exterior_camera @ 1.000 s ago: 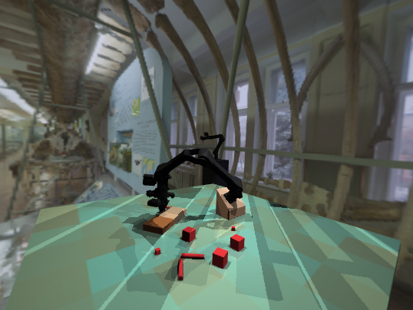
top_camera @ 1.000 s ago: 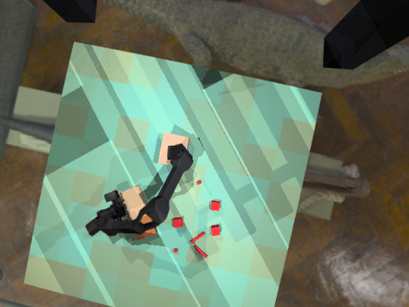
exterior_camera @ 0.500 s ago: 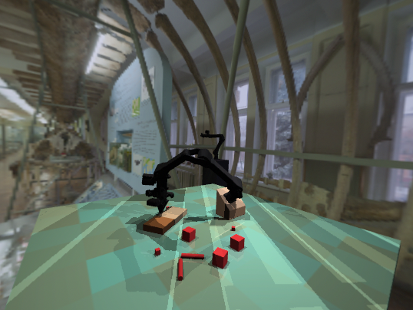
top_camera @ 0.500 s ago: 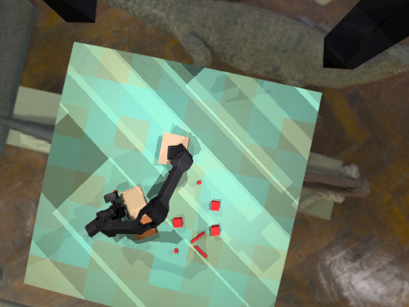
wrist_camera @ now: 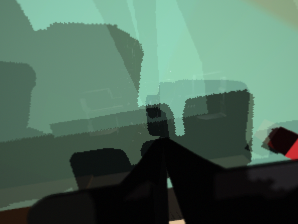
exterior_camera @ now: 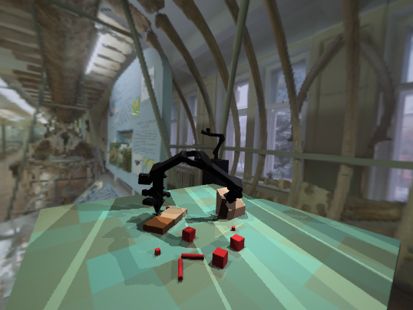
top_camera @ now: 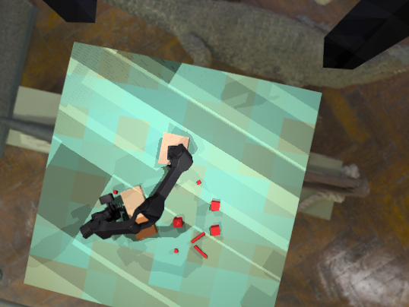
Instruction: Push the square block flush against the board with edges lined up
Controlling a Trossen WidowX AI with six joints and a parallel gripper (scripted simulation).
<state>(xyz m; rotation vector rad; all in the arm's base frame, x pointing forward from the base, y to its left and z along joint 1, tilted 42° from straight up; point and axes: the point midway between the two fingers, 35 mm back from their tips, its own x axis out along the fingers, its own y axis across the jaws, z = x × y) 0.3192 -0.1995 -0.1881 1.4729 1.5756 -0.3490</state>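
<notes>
The light tan board (top_camera: 131, 198) (exterior_camera: 176, 212) lies flat, partly under the arm in the top view. The orange square block (top_camera: 149, 232) (exterior_camera: 156, 224) lies flat at its end. They look touching in the exterior view, with their near long edges about in line; the arm hides part of the joint in the top view. My gripper (exterior_camera: 157, 211) (wrist_camera: 162, 144) is shut and empty. It points down beside the board's far long side, off its top; whether it touches cannot be told. Slivers of the board (wrist_camera: 177, 221) and block (wrist_camera: 11, 216) show in the wrist view.
A small red cube (top_camera: 115, 191) (wrist_camera: 288, 144) lies near the board's far end. Red cubes (top_camera: 178, 222) (top_camera: 215, 205) (top_camera: 215, 230), two red rods (top_camera: 198, 238) (top_camera: 201, 251) and small red cubes (top_camera: 198, 182) (top_camera: 175, 251) lie on the other side. The arm's base stands on a pinkish block (top_camera: 166, 148).
</notes>
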